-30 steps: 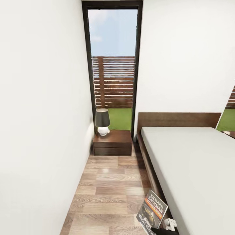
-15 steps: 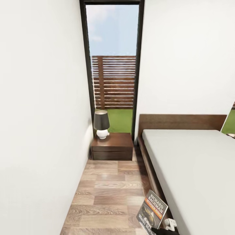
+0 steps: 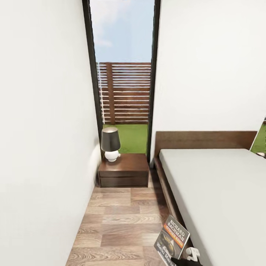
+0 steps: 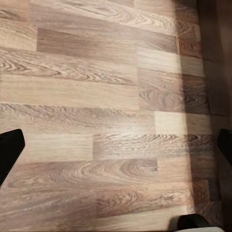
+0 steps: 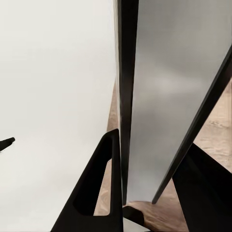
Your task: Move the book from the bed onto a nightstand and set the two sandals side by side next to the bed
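The right gripper pinches the book, its two black fingers pressed against opposite faces of the thin volume, which runs edge-on between them in the right wrist view. In the head view the book stands tilted at the lower edge, just beside the bed frame; the cover reads "RICHARD BACHMAN" in white above an orange band, with partly cut lettering below that cannot be read with certainty. The left gripper is spread wide, with the dark fingertips at opposite sides of the left wrist view and bare wood-plank floor between them. A narrow floor corridor runs between the white wall and the bed. The nightstand stands at its far end, below the tall window, carrying a lamp on its left portion.
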`<state>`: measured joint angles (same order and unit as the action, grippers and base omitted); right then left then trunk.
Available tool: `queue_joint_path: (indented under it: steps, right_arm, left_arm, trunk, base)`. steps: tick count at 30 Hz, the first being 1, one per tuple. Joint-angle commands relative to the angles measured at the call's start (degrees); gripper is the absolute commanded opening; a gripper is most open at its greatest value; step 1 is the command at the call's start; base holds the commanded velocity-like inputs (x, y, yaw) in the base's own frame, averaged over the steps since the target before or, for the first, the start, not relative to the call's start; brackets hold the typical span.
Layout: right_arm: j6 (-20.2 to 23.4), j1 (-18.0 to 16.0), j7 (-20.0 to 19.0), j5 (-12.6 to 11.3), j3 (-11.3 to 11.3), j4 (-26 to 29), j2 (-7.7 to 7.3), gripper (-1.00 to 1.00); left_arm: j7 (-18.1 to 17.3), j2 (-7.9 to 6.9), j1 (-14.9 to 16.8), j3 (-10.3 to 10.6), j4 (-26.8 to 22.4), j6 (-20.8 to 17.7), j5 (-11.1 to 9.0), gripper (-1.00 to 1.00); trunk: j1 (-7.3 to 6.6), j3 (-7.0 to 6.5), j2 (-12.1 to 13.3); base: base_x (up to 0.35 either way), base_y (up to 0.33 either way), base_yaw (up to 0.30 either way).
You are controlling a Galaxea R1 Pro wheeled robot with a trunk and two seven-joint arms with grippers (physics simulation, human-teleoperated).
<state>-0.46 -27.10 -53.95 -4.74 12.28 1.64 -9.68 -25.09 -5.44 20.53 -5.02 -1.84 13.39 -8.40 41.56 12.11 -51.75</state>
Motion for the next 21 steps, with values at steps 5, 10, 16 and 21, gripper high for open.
queue_joint_path:
  steps: [5,10,16,21]
  right_arm:
    - [0.0,-0.1,-0.2,-0.6,-0.1,-0.1,-0.02,-1.00]
    - [0.0,-0.1,-0.2,-0.6,-0.1,-0.1,0.01,-1.00]
    - [0.0,-0.1,-0.2,-0.6,-0.1,-0.1,0.01,-1.00]
    - [0.0,-0.1,-0.2,-0.6,-0.1,-0.1,0.01,-1.00]
  left_arm:
    - [-0.4,-0.01,0.0,-0.4,0.1,0.0,-0.2,1.00]
    - [-0.4,-0.01,0.0,-0.4,0.1,0.0,-0.2,1.00]
    - [-0.4,-0.01,0.0,-0.4,0.1,0.0,-0.2,1.00]
    - [-0.4,-0.01,0.0,-0.4,0.1,0.0,-0.2,1.00]
  trunk:
    - [0.04,0.08,0.0]
    - [0.04,0.08,0.0]
    - [0.04,0.08,0.0]
    - [0.04,0.08,0.0]
  base:
    - [0.330,0.000,-0.019]
    - [0.330,0.000,-0.002]
    - [0.330,0.000,0.000]
    - [0.330,0.000,0.000]
